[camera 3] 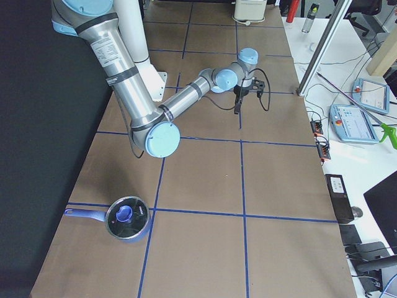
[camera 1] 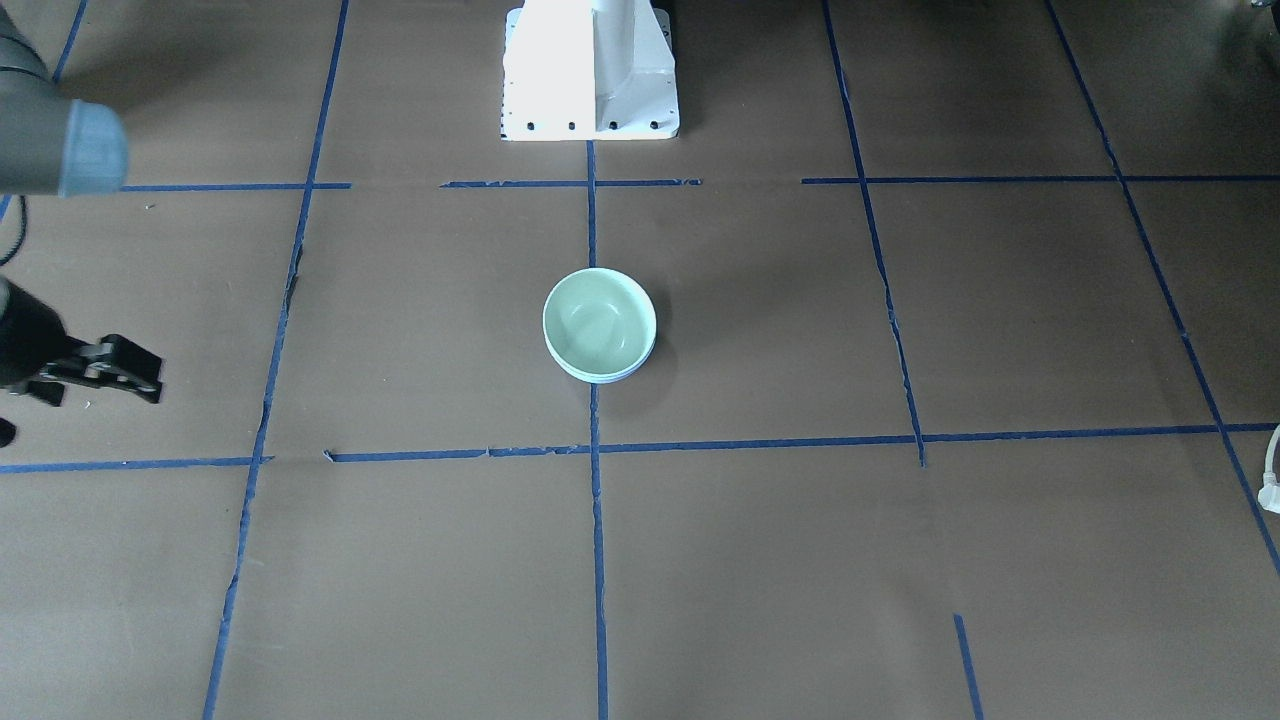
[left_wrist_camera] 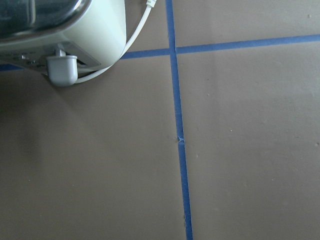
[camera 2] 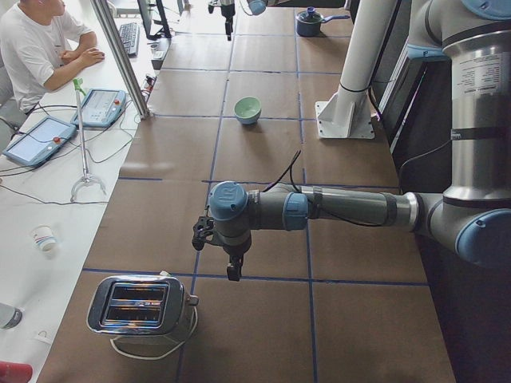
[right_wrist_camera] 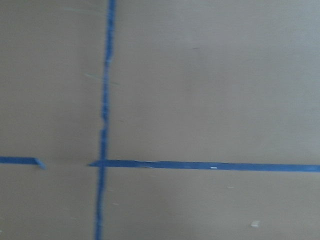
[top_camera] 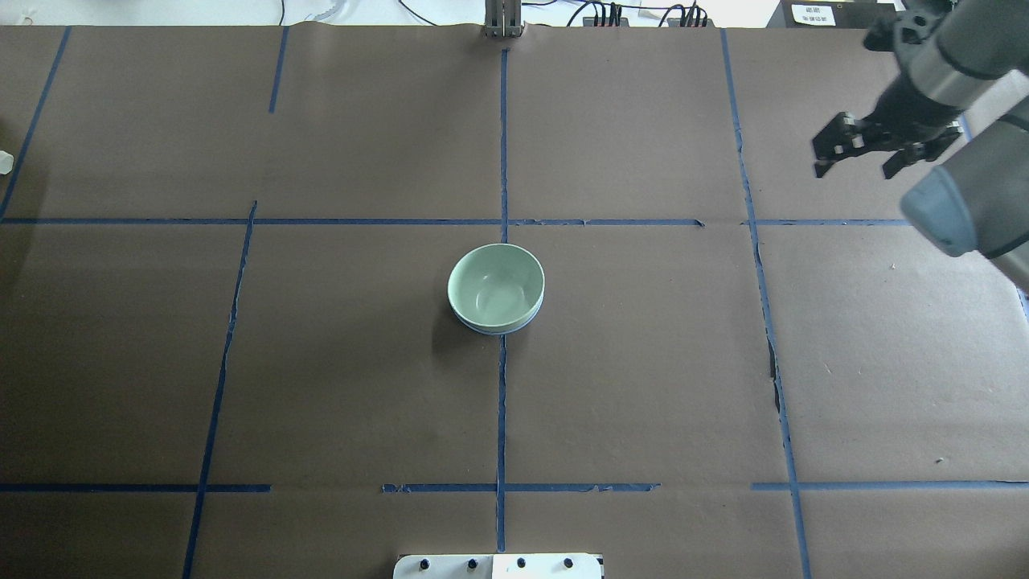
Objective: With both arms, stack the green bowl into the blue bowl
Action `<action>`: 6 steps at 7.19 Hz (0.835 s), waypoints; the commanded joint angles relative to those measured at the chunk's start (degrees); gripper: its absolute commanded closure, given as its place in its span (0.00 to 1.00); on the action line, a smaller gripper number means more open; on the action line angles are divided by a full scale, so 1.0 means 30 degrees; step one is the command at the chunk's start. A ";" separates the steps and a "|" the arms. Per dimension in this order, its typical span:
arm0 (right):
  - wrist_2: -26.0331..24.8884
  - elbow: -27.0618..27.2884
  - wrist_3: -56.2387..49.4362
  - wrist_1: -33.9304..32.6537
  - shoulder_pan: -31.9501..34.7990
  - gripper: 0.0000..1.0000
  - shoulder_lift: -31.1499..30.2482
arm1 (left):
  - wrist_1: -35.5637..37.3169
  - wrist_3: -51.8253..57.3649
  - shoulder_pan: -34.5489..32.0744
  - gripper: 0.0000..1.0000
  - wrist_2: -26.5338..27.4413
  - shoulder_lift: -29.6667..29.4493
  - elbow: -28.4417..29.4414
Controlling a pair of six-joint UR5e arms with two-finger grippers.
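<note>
**Operator:** Where are the bowls?

**Me:** The green bowl (top_camera: 496,283) sits in the middle of the overhead view, on the centre tape line. It is nested inside the blue bowl (top_camera: 492,329). Only a thin pale rim of the blue one shows, under the green one's lower edge.

**Operator:** So the stacking is finished?

**Me:** I judge it done. The green bowl looks seated level in the blue one, and neither of my hands is touching the pair. At most, parking the arms remains.

**Operator:** Which way does it point?

**Me:** Its mouth faces straight up and the base is down. The bowl is round, so it has no long axis to speak of, and I see no tilt in the overhead or the front-facing view.

**Operator:** And your hands?

**Me:** My right gripper (top_camera: 856,167) hangs at the upper right of the overhead frame, well apart from the bowls. Its fingers are spread with nothing between them. My left gripper (camera 2: 232,271) shows only in the left side view, low in the frame, near the toaster (camera 2: 140,307). I cannot tell from there whether its fingers are apart or together.
</note>
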 commanded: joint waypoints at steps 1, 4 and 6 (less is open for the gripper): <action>0.0203 -0.0055 -0.8221 -0.0032 0.3910 0.00 -0.3818 | 0.0027 0.0005 0.0002 0.00 0.0153 -0.0067 0.0003; 0.0116 0.0149 -1.1620 0.0290 0.6673 0.00 -0.7371 | -0.0296 -0.0053 -0.0028 0.00 0.0211 0.0312 0.0004; 0.0173 0.1461 -1.1301 0.0261 0.6767 0.00 -0.8954 | -0.0296 -0.0024 -0.0057 0.00 0.0183 0.0343 -0.0202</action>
